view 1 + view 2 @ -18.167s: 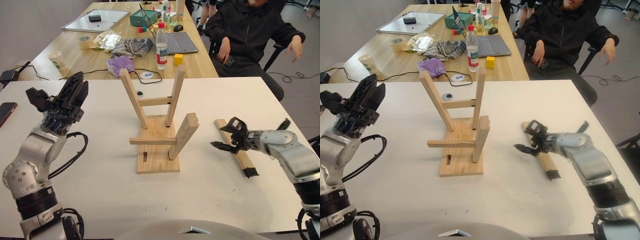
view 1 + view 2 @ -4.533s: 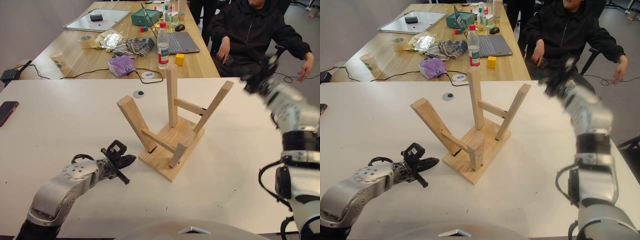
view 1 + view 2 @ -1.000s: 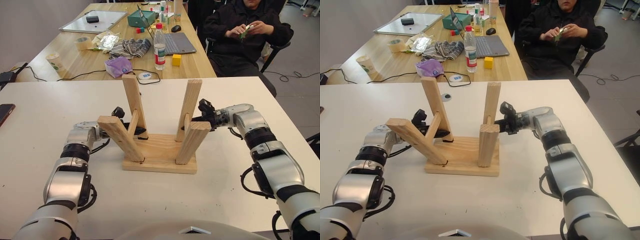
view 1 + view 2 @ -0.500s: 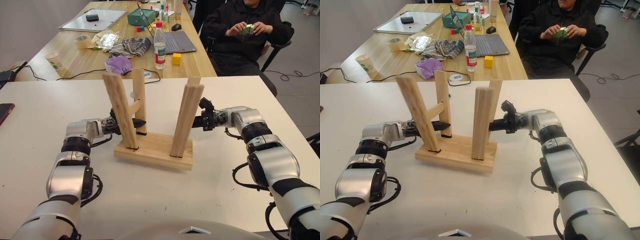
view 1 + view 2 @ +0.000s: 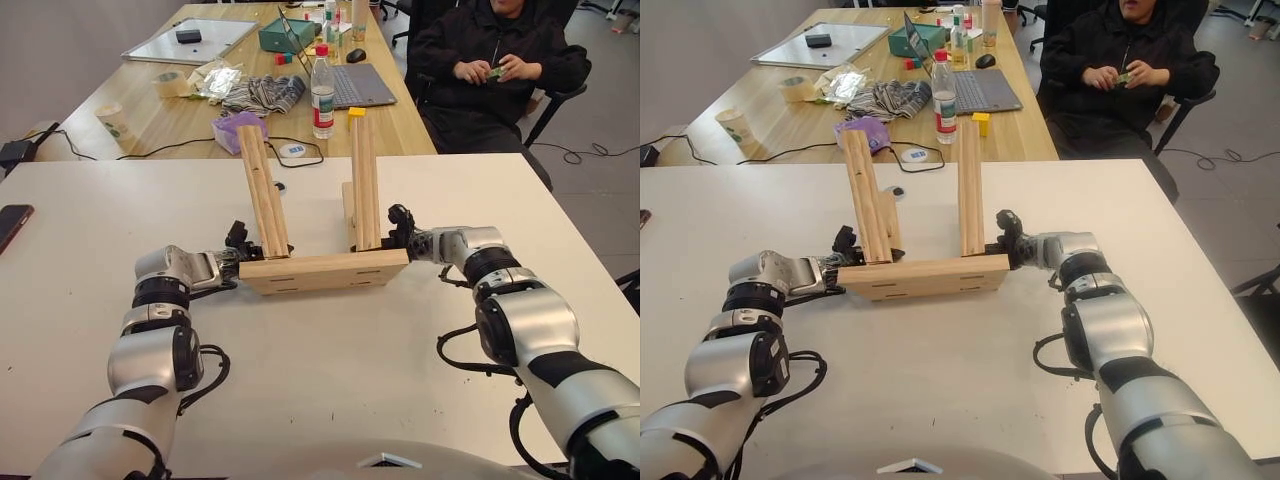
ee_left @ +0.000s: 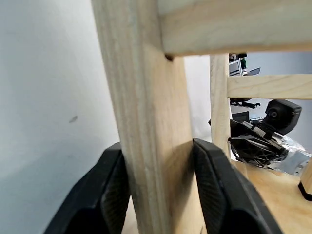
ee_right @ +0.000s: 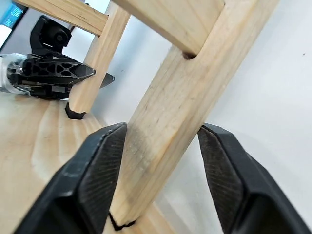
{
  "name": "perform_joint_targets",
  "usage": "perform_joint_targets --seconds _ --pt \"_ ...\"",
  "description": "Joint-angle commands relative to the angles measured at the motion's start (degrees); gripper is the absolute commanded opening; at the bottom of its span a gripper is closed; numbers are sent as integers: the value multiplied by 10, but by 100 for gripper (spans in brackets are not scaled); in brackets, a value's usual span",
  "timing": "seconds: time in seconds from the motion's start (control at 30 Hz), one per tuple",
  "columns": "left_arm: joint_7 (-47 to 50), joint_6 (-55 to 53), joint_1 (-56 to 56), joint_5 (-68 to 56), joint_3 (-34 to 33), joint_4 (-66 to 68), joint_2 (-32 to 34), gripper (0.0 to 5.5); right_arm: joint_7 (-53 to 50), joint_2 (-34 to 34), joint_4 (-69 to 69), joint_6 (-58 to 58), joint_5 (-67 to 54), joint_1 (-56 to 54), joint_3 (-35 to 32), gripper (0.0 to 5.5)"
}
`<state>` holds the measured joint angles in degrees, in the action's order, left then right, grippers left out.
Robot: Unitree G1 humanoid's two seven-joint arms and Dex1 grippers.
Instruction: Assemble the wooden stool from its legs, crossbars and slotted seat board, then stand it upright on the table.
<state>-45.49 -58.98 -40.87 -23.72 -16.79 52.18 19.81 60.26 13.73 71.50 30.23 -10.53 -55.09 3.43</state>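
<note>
The wooden stool (image 5: 325, 271) is between my two arms on the white table (image 5: 330, 400). Its seat board turns a broad face toward me. The legs (image 5: 262, 190) point away, toward the far table, in two pairs joined by crossbars. My left gripper (image 5: 240, 252) is shut on a left leg close to the seat; in the left wrist view the pads (image 6: 114, 190) press both sides of that leg (image 6: 151, 122). My right gripper (image 5: 397, 232) is open around a right leg near the seat, and that leg (image 7: 180, 117) is loose between the pads (image 7: 100, 170).
Behind the white table stands a wooden table with a water bottle (image 5: 322, 90), a laptop (image 5: 355, 85), a purple cloth (image 5: 238, 130) and a cabled white puck (image 5: 293, 150). A phone (image 5: 10, 225) lies at the left edge. A person sits behind.
The stool has tipped over from standing legs-up on its seat. The board's broad face has turned toward me. Only my left gripper now has hold of a leg.
</note>
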Motion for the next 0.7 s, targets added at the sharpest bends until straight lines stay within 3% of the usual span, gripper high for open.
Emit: perform_joint_targets --seconds 0.03,0.27,0.4,0.53,0.7 --pt "46 23 38 18 10 -20 -7 257 -50 -20 10 -27 38 29 9 315" --pt "59 173 105 38 18 -139 39 257 -71 22 -13 -66 16 37 -41 315" --pt "57 208 139 41 24 -199 56 257 -73 33 -26 -49 -8 45 -84 315" --pt "44 330 183 46 16 -256 55 257 -88 36 -49 -9 -47 51 -135 315" --pt "-26 467 272 66 43 -352 83 257 -88 61 -113 -87 -17 100 -117 315"
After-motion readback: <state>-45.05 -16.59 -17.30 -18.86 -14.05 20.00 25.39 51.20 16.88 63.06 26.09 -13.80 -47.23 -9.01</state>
